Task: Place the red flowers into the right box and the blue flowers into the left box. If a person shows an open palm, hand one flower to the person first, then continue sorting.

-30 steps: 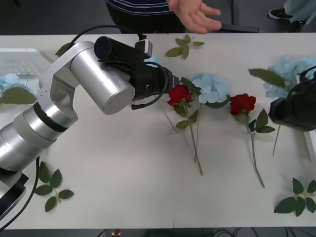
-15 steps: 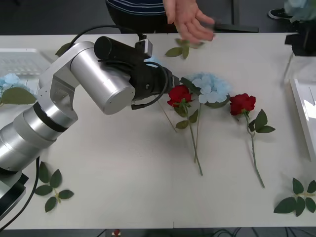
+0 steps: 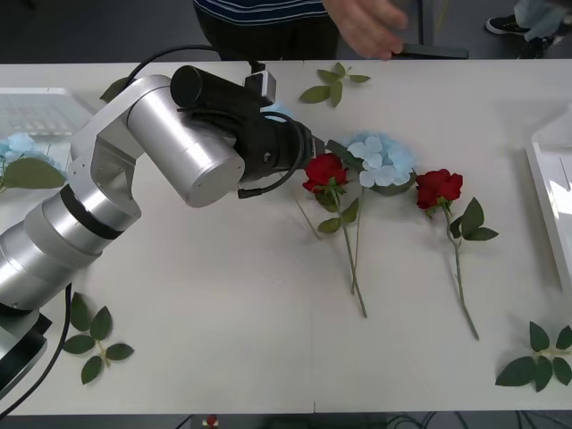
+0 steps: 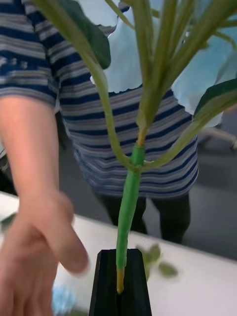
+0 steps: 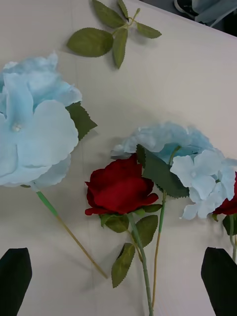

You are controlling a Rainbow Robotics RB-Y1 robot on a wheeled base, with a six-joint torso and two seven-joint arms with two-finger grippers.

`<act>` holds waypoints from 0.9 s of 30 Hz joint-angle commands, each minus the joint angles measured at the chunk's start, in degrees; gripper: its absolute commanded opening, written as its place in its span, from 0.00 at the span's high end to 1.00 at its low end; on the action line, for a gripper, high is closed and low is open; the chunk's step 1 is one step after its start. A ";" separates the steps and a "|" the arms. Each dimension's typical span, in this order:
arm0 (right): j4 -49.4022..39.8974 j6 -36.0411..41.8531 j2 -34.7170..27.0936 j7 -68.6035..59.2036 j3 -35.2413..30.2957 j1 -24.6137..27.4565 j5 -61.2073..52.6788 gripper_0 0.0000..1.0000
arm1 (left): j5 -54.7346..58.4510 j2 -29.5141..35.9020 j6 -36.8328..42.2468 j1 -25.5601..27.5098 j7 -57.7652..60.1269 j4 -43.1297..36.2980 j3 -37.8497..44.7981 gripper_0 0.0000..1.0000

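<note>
Right pincer (image 4: 118,284) pinching a blue flower's stem (image 4: 129,197) near the person's hand (image 4: 37,247); left pincer (image 5: 118,281) spread above a red rose (image 5: 120,187)

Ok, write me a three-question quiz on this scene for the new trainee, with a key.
1. How many red roses lie on the table in the front view? A) one B) two C) four
2. True or false: the robot's right hand is shut on a red rose's stem.
3. Fill in: the left hand, above the flowers on the table, has its fingers ____ (open or shut).

Key: 1 B. 2 False: it is shut on the green stem of a blue flower, held up towards the person. 3 open.
</note>
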 commanded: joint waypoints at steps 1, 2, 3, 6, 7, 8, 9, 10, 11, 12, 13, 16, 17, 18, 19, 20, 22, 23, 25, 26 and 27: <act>2.41 -0.91 4.60 -3.41 -0.04 -5.52 7.33 1.00 | 0.36 -0.79 0.15 -1.72 -1.57 -1.60 1.31 0.00; 3.11 -0.91 5.40 -4.29 0.40 -6.40 9.00 1.00 | 0.36 -0.79 0.15 -1.72 -1.57 -1.60 1.31 0.00; 3.82 -0.91 6.36 -5.17 1.10 -7.37 11.11 1.00 | 0.36 -0.79 0.15 -1.72 -1.57 -1.60 1.31 0.00; 5.66 -1.17 8.82 -8.34 3.56 -9.74 18.49 1.00 | 0.36 -0.79 0.15 -1.72 -1.57 -1.60 1.31 0.00; 6.72 -1.35 10.14 -10.53 4.97 -10.97 22.19 1.00 | 0.36 -0.79 0.15 -1.72 -1.57 -1.60 1.31 0.00; 7.16 -1.52 10.67 -11.24 5.41 -11.32 23.24 1.00 | 0.36 -0.79 0.15 -1.72 -1.57 -1.60 1.31 0.00; 8.39 -2.05 12.07 -13.61 6.73 -12.29 26.93 1.00 | 0.36 -0.79 0.15 -1.72 -1.57 -1.60 1.31 0.00; 9.09 -2.40 12.78 -14.93 7.43 -12.73 28.78 1.00 | 0.36 -0.79 0.15 -1.72 -1.57 -1.60 1.31 0.00; 9.53 -2.84 13.31 -16.25 7.96 -13.08 30.36 1.00 | 0.36 -0.79 0.15 -1.72 -1.57 -1.60 1.31 0.00; 9.71 -2.93 13.74 -16.95 8.22 -13.26 31.15 1.00 | 0.36 -0.79 0.15 -1.72 -1.57 -1.60 1.31 0.00; 9.71 -2.93 13.74 -16.95 8.22 -13.26 31.15 1.00 | 0.36 -0.79 0.15 -1.72 -1.57 -1.60 1.31 0.00; 9.71 -2.93 13.74 -16.95 8.22 -13.26 31.15 1.00 | 0.36 -0.79 0.15 -1.72 -1.57 -1.60 1.31 0.00; 9.71 -2.93 13.74 -16.95 8.22 -13.26 31.15 1.00 | 0.36 -0.79 0.15 -1.72 -1.57 -1.60 1.31 0.00; 9.71 -2.93 13.74 -16.95 8.22 -13.26 31.15 1.00 | 0.36 -0.79 0.15 -1.72 -1.57 -1.60 1.31 0.00; 9.71 -2.93 13.74 -16.95 8.22 -13.26 31.15 1.00 | 0.36 -0.79 0.15 -1.72 -1.57 -1.60 1.31 0.00; 9.71 -2.93 13.74 -16.95 8.22 -13.26 31.15 1.00 | 0.36 -0.79 0.15 -1.72 -1.57 -1.60 1.31 0.00; 9.71 -2.93 13.74 -16.95 8.22 -13.26 31.15 1.00 | 0.36 -0.79 0.15 -1.72 -1.57 -1.60 1.31 0.00; 9.71 -2.93 13.74 -16.95 8.22 -13.26 31.15 1.00 | 0.36 -0.79 0.15 -1.72 -1.57 -1.60 1.31 0.00; 9.71 -2.93 13.74 -16.95 8.22 -13.26 31.15 1.00 | 0.36 -0.79 0.15 -1.72 -1.57 -1.60 1.31 0.00; 9.71 -2.93 13.74 -16.95 8.22 -13.26 31.15 1.00 | 0.36 -0.79 0.15 -1.72 -1.57 -1.60 1.31 0.00; 9.71 -2.93 13.74 -16.95 8.22 -13.26 31.15 1.00 | 0.36 -0.79 0.15 -1.72 -1.57 -1.60 1.31 0.00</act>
